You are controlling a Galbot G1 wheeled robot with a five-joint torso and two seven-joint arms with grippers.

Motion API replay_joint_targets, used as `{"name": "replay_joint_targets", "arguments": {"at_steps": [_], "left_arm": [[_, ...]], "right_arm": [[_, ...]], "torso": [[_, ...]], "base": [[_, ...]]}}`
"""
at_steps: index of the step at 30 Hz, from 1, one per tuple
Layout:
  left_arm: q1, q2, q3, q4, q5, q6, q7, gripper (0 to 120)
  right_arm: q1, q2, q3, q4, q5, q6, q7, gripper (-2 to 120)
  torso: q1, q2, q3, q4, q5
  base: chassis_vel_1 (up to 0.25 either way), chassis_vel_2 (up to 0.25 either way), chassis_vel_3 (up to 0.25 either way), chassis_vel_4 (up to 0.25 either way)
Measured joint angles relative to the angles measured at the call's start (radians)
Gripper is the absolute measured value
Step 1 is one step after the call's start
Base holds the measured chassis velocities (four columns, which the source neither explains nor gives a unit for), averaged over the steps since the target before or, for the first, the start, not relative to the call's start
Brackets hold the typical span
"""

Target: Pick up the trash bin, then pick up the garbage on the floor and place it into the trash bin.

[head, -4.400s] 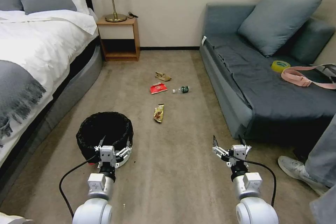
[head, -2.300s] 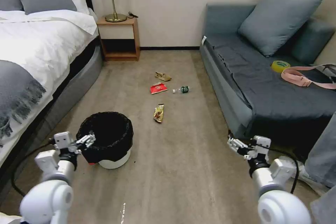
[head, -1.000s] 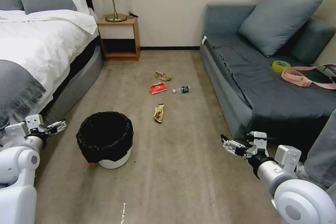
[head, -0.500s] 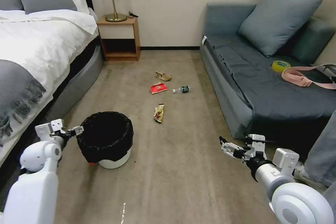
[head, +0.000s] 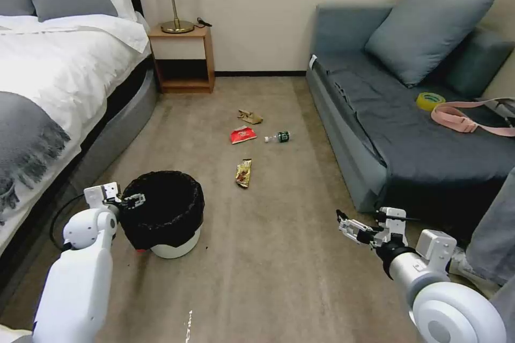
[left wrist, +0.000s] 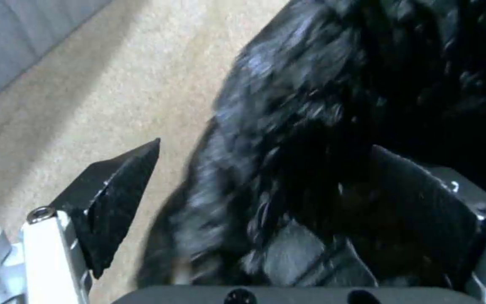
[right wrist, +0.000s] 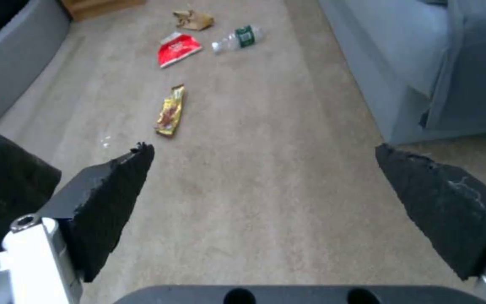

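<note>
L gripper (head: 135, 201): at bin's left rim, jaws spread astride bagged edge, rim between them, not clenched yet; set for rim pick.
Trash bin (head: 161, 209): stood on floor near bed.
R gripper (head: 348, 223): unclenched, empty, raised by sofa; idle.
Garbage (head: 243, 173): floor, well apart from bin.

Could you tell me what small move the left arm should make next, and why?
Probably close the left end effector on the trash bin rim. In the left wrist view its open fingers straddle the black-bagged rim, one outside over carpet, one inside. The right end effector hangs open above the floor.
</note>
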Motion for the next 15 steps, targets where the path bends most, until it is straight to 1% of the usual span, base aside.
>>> {"name": "replay_joint_targets", "arguments": {"at_steps": [1,2,4,6,7,10,11,14,15], "left_arm": [[-0.008,-0.003,0.0,0.019,0.004,-0.003,0.0,100],[-0.008,-0.003,0.0,0.019,0.004,-0.003,0.0,100],[-0.018,-0.008,0.001,0.049,0.01,-0.007,0.0,96],[-0.018,-0.008,0.0,0.054,0.013,-0.007,0.001,90],[-0.018,-0.008,0.0,0.054,0.013,-0.007,0.001,90],[-0.007,-0.005,0.001,0.043,0.02,-0.007,0.014,76],[-0.007,-0.005,0.001,0.043,0.02,-0.007,0.014,76],[0.008,0.002,-0.003,0.02,0.02,-0.007,0.021,62],[0.019,0.006,-0.007,0.001,0.018,-0.007,0.026,57]], "right_arm": [[0.0,0.001,-0.001,0.0,0.0,0.001,0.0,100],[0.0,0.001,-0.001,0.0,0.0,0.001,0.0,100],[-0.001,0.003,-0.002,0.001,0.001,0.002,0.0,100],[-0.004,0.004,-0.002,0.005,0.001,0.003,-0.001,100],[-0.004,0.004,-0.002,0.005,0.001,0.003,-0.001,100],[-0.007,0.006,-0.002,0.011,0.003,0.003,-0.001,100],[-0.007,0.006,-0.002,0.011,0.003,0.003,-0.001,100],[-0.008,0.009,-0.005,0.02,0.004,0.003,-0.001,100],[-0.01,0.01,-0.007,0.024,0.004,0.003,-0.001,100]], "torso": [[0.0,0.0,0.0,0.0001,0.0004],[0.0,0.0,0.0,0.0001,0.0004],[0.0,0.0,0.0,0.0004,0.0014],[0.0,0.001,0.0,0.0008,0.0014],[0.0,0.001,0.0,0.0008,0.0014],[0.0,0.001,0.0,0.0005,0.0],[0.0,0.001,0.0,0.0005,0.0],[0.0,0.0,0.0,-0.0001,-0.0014],[0.0,0.0,0.0,-0.0003,-0.0025]], "base": [[0.0,0.0,0.0,0.0],[0.0,0.0,0.0,0.0],[0.0,0.0,0.0,0.0],[0.0,0.0,0.0,0.0],[0.0,0.0,0.0,0.0],[0.0,0.0,0.0,0.0],[0.0,0.0,0.0,0.0],[0.0,0.0,0.0,0.0],[0.0,0.0,0.0,0.0]]}}
